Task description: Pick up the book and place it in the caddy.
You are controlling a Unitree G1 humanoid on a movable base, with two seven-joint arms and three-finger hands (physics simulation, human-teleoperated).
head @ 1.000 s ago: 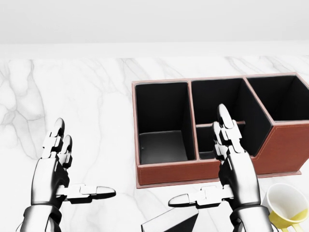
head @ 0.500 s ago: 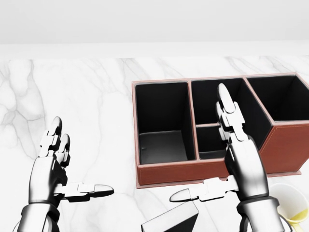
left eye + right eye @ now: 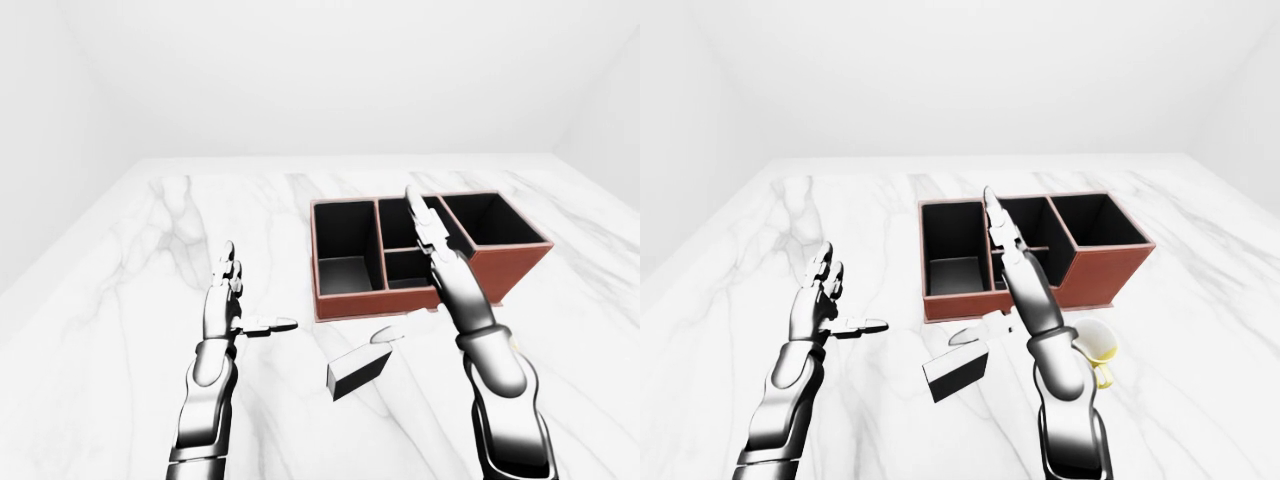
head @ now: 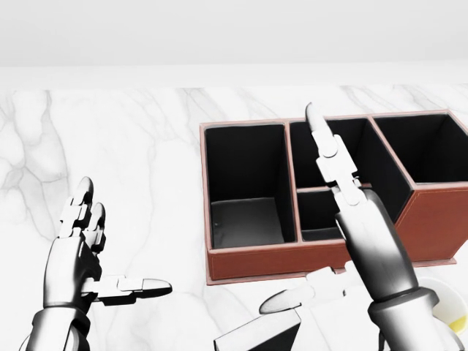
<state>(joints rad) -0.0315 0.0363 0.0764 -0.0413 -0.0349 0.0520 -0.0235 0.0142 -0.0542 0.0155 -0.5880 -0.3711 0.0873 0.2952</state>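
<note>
We've got the book [image 3: 956, 372] lying on the marble counter [image 3: 140, 260], just below the caddy [image 3: 520, 262] in the eye views, not yet picked up. In the head view only its upper corner shows at the bottom edge.

Right hand [image 4: 365, 234] is spread: fingers straight and pointing up the picture over the caddy's middle compartments, thumb stuck out toward view left. The thumb tip sits right above the book's upper edge; we can't tell whether it touches. Nothing is gripped.

Left hand [image 4: 73, 252] is also spread, fingers up, thumb pointing toward view right, holding nothing, well apart from the book.

Key relation: the book lies below and slightly left of the right palm in the head view, i.e. nearer the robot than the hand. Its long axis runs diagonally, lower-left to upper-right in the right-eye view. Right hand is clearly the nearer one.

Our read: the right hand must pull back and drop before closing across the book's short width. The yellow cup [image 3: 1096, 346] sits just right of that wrist, so we'd watch clearance there.
</note>
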